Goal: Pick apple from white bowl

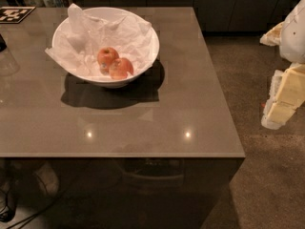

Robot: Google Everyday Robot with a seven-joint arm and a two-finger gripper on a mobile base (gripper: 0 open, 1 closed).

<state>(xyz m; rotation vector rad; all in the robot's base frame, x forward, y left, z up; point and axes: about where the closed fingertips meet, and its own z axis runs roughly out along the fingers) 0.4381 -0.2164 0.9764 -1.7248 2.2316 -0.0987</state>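
One tool (284, 97) far right, off table (190, 85)

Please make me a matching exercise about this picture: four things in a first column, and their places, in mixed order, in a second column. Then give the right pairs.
Things
1. white bowl
2. apple with sticker mark
3. black-and-white tag
4. gripper

Places
A. at the right edge of the view, off the table, above the floor
B. on the far left corner of the table
C. on crumpled paper, beside a second apple
D. on the table, left of its middle

Pairs: 1-D, 2-C, 3-B, 4-A.
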